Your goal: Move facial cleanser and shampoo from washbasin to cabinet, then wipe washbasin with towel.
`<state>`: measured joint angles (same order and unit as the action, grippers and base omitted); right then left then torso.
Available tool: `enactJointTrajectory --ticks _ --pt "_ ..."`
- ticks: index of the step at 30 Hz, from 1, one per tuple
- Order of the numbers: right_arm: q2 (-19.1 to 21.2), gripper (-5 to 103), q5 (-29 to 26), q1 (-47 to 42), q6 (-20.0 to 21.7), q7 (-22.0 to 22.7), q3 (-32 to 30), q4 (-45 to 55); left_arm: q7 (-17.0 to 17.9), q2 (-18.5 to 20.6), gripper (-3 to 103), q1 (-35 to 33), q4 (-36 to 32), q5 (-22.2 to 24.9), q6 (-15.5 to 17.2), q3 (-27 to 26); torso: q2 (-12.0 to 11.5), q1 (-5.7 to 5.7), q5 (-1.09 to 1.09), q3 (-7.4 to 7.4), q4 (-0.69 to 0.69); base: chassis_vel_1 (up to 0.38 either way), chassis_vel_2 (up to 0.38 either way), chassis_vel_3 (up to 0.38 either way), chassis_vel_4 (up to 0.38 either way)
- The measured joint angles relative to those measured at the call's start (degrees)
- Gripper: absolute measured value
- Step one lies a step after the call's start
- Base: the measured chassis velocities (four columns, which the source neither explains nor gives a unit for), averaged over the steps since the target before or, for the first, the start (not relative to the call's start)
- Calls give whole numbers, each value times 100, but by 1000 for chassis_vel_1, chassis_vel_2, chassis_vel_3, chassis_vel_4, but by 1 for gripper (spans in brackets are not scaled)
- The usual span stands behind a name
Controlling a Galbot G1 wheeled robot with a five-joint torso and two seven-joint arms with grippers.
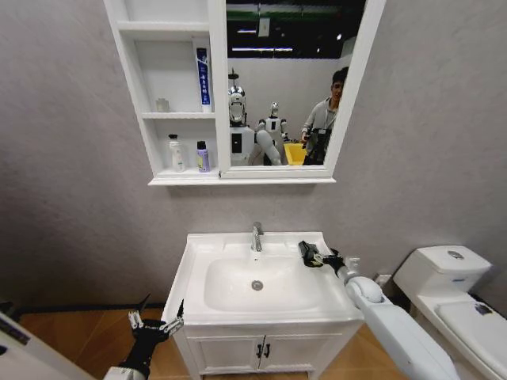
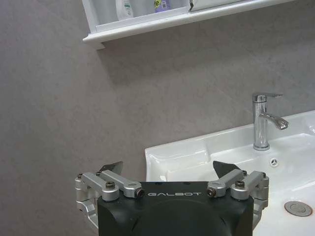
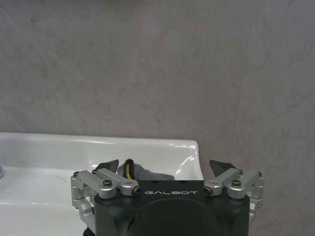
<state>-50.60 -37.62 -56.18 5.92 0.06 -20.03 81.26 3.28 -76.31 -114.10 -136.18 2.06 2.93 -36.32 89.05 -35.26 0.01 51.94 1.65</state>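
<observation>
The right gripper (image 1: 317,257), jaws spread, is moving away from the just-released towel (image 1: 307,252) on the washbasin (image 1: 198,265) rim, while the left gripper (image 1: 156,321) is idling wide open.

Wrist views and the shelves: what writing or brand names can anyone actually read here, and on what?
"GALBOT": on the black body behind the left pincer.
"GALBOT": on the black body behind the right pincer.
Tall blue-and-white tube in the white mirrored cabinet: print too small to read.
White bottle and purple bottle: labels unreadable.
</observation>
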Motion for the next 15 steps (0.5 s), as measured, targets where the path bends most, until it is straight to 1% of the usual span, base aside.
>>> enactJointTrajectory --ticks 1,2,3,4,5,6,7,8,9,10,11,12,13,14,15 --pt "0 100 0 0 0 0 0 0 0 0 100 0 0 0 0 0 0 0 0 0 0 0 0 0 0" --pt "74 100 -29 -331 13 158 -225 470 0 0 100 0 0 0 0 0 0 0 -1 0 -1 0 0 0 0" --pt "124 100 -29 -658 48 442 -410 944 0 0 100 0 0 0 0 0 0 0 -1 0 0 0 0 0 0" --pt "124 100 -29 -658 48 442 -410 944 0 0 100 0 0 0 0 0 0 0 -1 0 0 0 0 0 0" --pt "141 100 -4 -829 81 584 -506 1191 0 0 100 0 0 0 0 1 0 0 0 0 0 0 0 0 0" --pt "168 100 112 -1360 184 844 -832 1827 0 0 100 0 0 0 0 1 0 0 -1 0 -2 0 0 0 0" --pt "168 100 112 -1360 184 844 -832 1827 0 0 100 0 0 0 0 1 0 0 -1 0 -2 0 0 0 0" --pt "124 100 360 -2143 229 993 -1386 2492 0 0 100 0 0 0 0 0 0 1 -2 -1 -1 0 0 0 0" --pt "8 100 557 -2785 224 992 -1881 2976 0 0 100 0 0 0 0 0 0 1 1 -1 0 0 0 0 0" --pt "-189 100 756 -3465 171 960 -2387 3479 0 0 100 0 0 0 0 0 1 1 -2 -1 1 0 0 0 0" --pt "-189 100 756 -3465 171 960 -2387 3479 0 0 100 0 0 0 0 0 1 1 -2 -1 1 0 0 0 0" --pt "-460 100 909 -4160 90 928 -2795 3937 0 1 100 0 0 0 0 0 1 2 -4 -2 4 0 0 0 0" --pt "-1198 100 1187 -5323 -119 892 -3331 4788 0 0 100 0 0 0 0 1 1 3 -3 -2 0 0 0 0 0" --pt "-1593 100 1265 -5646 -154 893 -3456 5027 0 1 100 0 0 0 -1 0 2 3 -2 -2 1 0 0 0 0" --pt "-1593 100 1265 -5646 -154 893 -3456 5027 0 1 100 0 0 0 -1 0 2 3 -2 -2 1 0 0 0 0"
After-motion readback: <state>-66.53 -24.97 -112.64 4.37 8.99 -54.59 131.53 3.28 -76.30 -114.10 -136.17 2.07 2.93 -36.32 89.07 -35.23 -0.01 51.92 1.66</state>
